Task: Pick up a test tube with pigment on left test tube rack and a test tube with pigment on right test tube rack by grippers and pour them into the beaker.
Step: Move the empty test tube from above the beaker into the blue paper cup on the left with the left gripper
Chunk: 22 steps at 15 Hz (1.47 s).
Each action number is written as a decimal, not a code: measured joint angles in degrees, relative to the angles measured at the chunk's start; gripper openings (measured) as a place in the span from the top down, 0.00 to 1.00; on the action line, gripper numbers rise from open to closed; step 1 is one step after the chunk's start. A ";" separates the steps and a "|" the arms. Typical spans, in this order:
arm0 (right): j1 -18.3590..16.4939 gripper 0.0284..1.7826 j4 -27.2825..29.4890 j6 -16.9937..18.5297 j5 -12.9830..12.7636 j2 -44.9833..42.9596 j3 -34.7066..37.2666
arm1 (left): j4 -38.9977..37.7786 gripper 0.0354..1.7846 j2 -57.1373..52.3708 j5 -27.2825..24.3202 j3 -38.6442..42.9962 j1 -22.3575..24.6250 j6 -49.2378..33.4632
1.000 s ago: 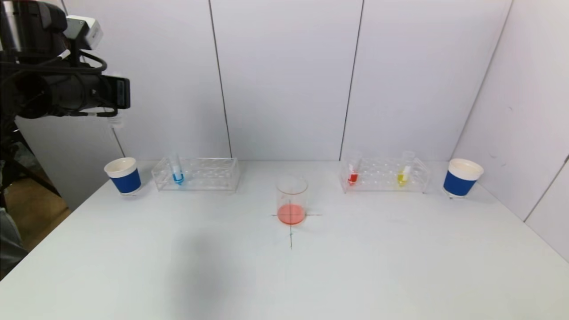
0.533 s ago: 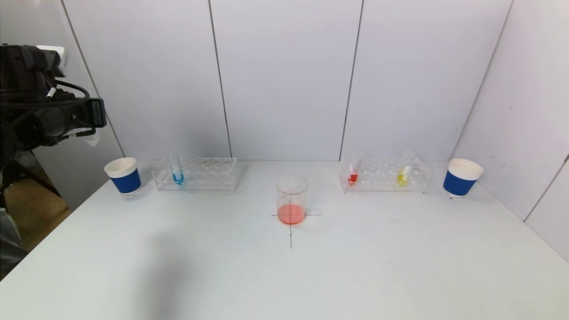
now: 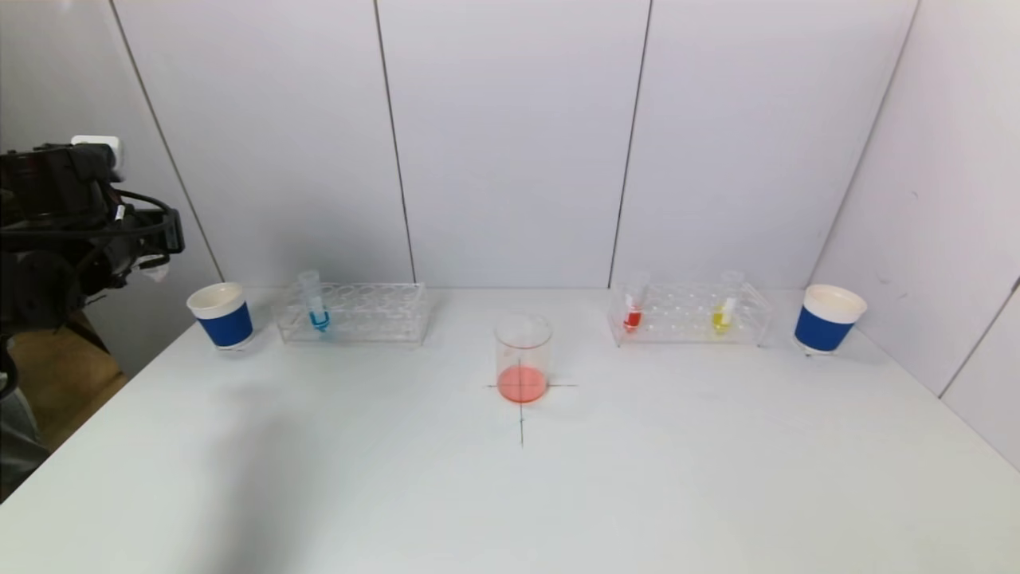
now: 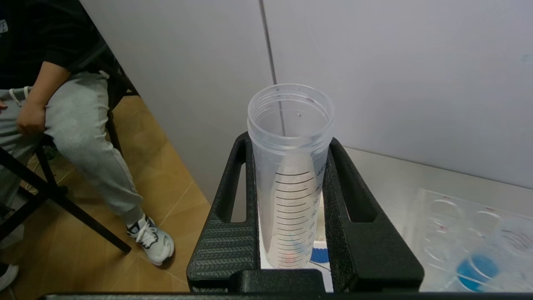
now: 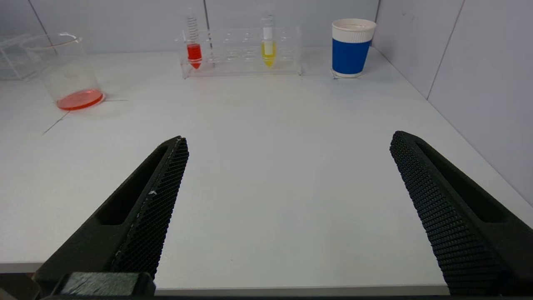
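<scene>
My left gripper [image 4: 289,143] is shut on an empty clear graduated test tube [image 4: 289,175], held high at the table's far left [image 3: 159,247], above the left blue paper cup [image 3: 221,315]. The left rack [image 3: 358,312] holds one tube with blue pigment [image 3: 316,307]. The beaker [image 3: 523,359] stands mid-table with orange-red liquid at its bottom. The right rack [image 3: 689,315] holds a red tube [image 3: 633,307] and a yellow tube [image 3: 725,307]. My right gripper [image 5: 287,141] is open and empty, held well above the table's front edge, out of the head view.
A second blue paper cup [image 3: 827,319] stands right of the right rack. A black cross is drawn on the table under the beaker. White walls close the back and right side. A seated person [image 4: 62,108] is beyond the table's left edge.
My left arm has moved left and down, away from the table's middle and towards the left cup, still holding the empty tube. Nothing on the table has moved.
</scene>
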 joint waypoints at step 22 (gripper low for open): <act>0.00 0.01 0.05 0.00 -0.04 0.00 0.00 | -3.52 0.76 17.66 -3.23 -12.08 0.13 -0.05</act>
